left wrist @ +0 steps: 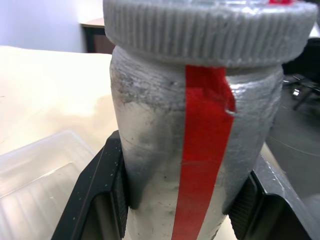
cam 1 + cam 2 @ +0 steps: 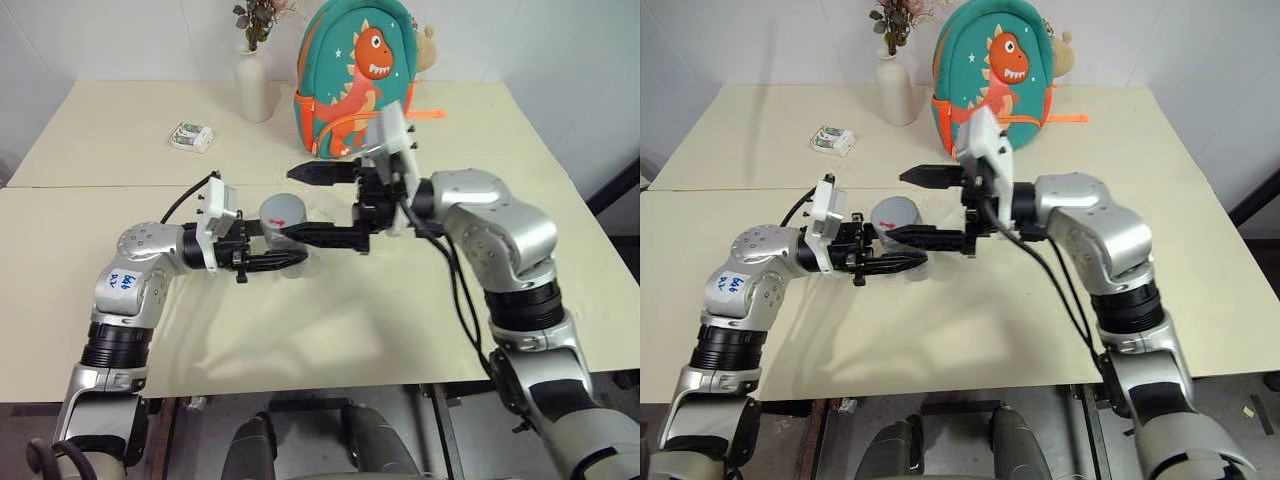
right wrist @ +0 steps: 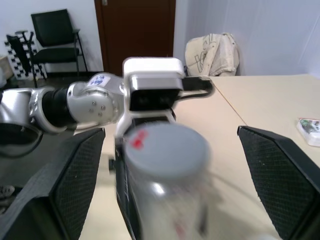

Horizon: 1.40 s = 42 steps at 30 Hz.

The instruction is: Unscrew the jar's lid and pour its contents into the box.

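The jar (image 2: 284, 232) stands upright at the centre of the frame, raised above the counter (image 2: 330, 330), its long axis vertical and the lid (image 2: 283, 209) still seated on top. The left tool (image 2: 275, 258), reaching in from the left of the frame, is clenched on the jar's body below the lid; the left wrist view shows a black finger (image 1: 100, 190) pressed to each side of the wall. The right tool (image 2: 310, 205) comes in level from the right, released and spread wide, one finger passing behind the lid and the other in front of it, neither seen to touch. The lid thus lies between the right fingers (image 3: 75, 175), so the right arm is the one placed to turn it. Contents cannot be made out through the jar wall. The box (image 1: 40, 180), just beside the jar in the left wrist view, appears empty.
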### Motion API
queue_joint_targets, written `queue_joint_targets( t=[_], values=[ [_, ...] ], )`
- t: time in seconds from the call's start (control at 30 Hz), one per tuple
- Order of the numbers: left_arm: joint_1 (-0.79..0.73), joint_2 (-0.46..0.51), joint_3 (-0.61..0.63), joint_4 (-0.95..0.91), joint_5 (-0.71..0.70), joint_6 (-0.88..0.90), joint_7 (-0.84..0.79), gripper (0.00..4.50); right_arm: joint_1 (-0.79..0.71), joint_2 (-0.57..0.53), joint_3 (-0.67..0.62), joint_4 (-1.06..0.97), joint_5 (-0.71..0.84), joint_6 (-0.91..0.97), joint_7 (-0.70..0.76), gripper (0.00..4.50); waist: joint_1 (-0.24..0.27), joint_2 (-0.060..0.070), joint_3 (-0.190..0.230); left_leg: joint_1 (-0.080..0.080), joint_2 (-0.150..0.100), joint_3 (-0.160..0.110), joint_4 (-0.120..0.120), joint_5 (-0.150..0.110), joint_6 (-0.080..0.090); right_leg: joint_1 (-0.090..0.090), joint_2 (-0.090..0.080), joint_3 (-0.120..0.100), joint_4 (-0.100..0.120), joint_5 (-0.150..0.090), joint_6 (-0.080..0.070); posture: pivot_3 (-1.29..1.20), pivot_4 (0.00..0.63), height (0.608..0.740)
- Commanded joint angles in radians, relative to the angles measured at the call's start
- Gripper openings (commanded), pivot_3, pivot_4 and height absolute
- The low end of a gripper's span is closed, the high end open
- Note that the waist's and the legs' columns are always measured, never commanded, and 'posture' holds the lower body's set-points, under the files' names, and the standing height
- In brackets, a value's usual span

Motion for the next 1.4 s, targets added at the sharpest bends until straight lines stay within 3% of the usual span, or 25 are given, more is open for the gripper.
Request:
queue_joint_targets(
  t=[0.03,0.63,1.17,1.4],
  values=[
    [-0.009,-0.012,-0.007,-0.033,0.011,-0.005,0.031,2.07,-0.013,0.023,0.002,-0.022,-0.026,-0.006,-0.061,4.47,0.002,0.000,0.000,0.000,0.000,0.000,0.000,0.000,0.000,0.000,0.000,0.000,0.000,0.000,0.000,0.00,0.150,0.740],
    [-0.002,-0.021,-0.015,-0.048,-0.004,0.004,0.049,2.07,-0.051,0.039,0.024,0.098,-0.123,-0.081,-0.068,4.47,0.000,0.000,0.000,0.000,0.000,0.000,0.001,0.000,0.000,0.000,0.000,0.000,0.000,0.000,0.000,0.00,0.150,0.740],
    [0.009,-0.002,0.003,-0.023,-0.002,-0.014,0.027,2.07,-0.042,-0.142,-0.100,0.216,-0.085,-0.096,0.021,4.47,0.004,0.000,0.000,0.000,-0.001,0.000,0.001,0.000,0.000,0.000,-0.001,0.000,-0.001,0.000,0.000,0.00,0.150,0.740],
    [0.012,0.021,0.007,-0.004,0.008,-0.025,0.002,2.07,-0.022,-0.175,-0.121,0.091,0.013,0.019,0.083,4.47,-0.002,0.000,0.000,0.000,0.000,0.000,-0.003,0.000,0.000,-0.001,0.000,0.000,-0.002,0.000,0.000,0.00,0.150,0.740]
  ],
)
